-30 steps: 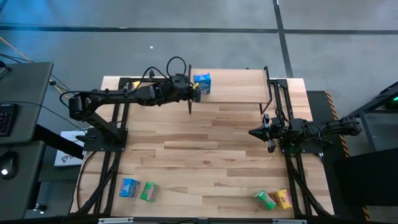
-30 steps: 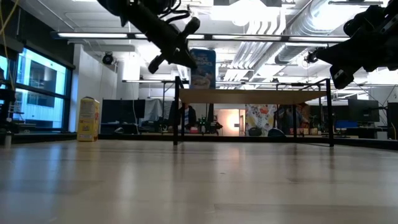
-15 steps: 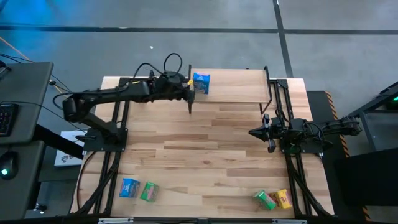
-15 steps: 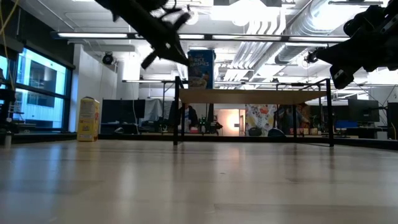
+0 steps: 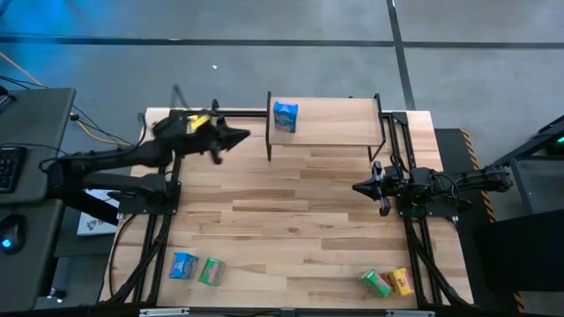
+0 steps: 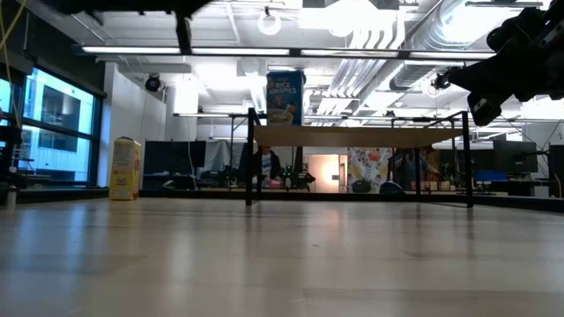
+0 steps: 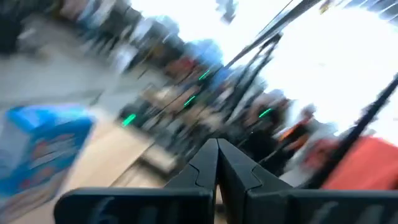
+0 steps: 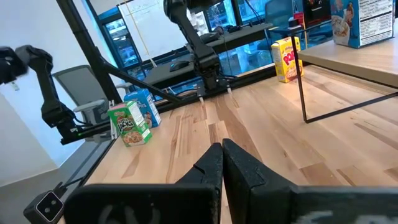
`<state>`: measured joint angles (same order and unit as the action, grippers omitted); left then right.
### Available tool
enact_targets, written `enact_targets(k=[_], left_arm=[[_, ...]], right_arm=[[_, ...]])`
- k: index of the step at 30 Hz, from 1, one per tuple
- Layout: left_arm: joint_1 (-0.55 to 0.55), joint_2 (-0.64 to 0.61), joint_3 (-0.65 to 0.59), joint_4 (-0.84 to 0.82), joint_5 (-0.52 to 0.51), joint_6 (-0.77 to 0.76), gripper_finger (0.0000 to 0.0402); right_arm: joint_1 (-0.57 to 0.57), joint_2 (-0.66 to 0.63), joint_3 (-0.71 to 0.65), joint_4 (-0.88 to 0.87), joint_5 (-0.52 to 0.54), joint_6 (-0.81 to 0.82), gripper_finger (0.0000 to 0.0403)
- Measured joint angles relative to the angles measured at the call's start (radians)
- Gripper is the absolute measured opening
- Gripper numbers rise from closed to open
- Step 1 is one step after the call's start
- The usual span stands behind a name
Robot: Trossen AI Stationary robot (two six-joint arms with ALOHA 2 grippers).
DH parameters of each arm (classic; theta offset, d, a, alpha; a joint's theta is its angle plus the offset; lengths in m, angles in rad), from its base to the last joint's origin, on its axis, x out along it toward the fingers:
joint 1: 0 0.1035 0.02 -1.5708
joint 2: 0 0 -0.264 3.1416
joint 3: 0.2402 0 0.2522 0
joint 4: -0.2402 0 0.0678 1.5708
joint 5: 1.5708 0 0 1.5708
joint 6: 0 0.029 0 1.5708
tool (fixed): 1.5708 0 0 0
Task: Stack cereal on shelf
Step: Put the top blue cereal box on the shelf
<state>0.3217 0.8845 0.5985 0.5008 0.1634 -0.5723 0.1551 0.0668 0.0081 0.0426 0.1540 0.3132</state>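
Note:
One blue cereal box stands upright on its base at the left end of the shelf, and shows too in the low view and the left wrist view. My left gripper is shut and hangs in the air left of the shelf, touching nothing. My right gripper is shut and waits above the table right of centre. A blue box and a green box lie near the table's near left corner. A green box and a yellow box lie near the near right corner. Another yellow box stands far left.
The shelf's thin black legs stand on the far half of the table. Bare wood planks stretch between the two arms. Black arm frames run along both side edges of the table.
My left gripper has drawn back from the blue box on the shelf, moving fast toward the table's left edge and up. The blue box has stayed upright on the shelf. My right arm has kept still.

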Motion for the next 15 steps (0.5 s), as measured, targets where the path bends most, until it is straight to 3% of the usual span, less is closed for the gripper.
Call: enact_targets(k=[3, 5, 9, 11, 13, 15], left_arm=[[-0.004, -0.074, -0.105, 0.139, -0.001, -0.044, 0.0000], [-0.004, -0.118, -0.142, 0.149, -0.009, -0.060, 0.0000], [-0.011, -0.167, -0.160, 0.132, -0.019, -0.062, 0.0000], [-0.011, -0.177, -0.160, 0.133, -0.022, -0.062, 0.0000], [-0.011, -0.184, -0.159, 0.134, -0.025, -0.061, 0.0000], [-0.011, -0.185, -0.159, 0.133, -0.027, -0.052, 0.0000]], right_arm=[[0.000, 0.000, 0.000, 0.028, 0.064, -0.022, 0.0000], [0.000, 0.000, 0.000, 0.141, 0.147, 0.052, 0.0000], [0.000, 0.003, 0.000, 0.508, 0.465, 0.266, 0.0000], [-0.004, 0.011, 0.000, 0.615, 0.560, 0.272, 0.0000], [-0.018, 0.039, 0.004, 0.661, 0.539, 0.264, 0.0000], [-0.036, 0.104, 0.039, 0.662, 0.447, 0.324, 0.0000]])
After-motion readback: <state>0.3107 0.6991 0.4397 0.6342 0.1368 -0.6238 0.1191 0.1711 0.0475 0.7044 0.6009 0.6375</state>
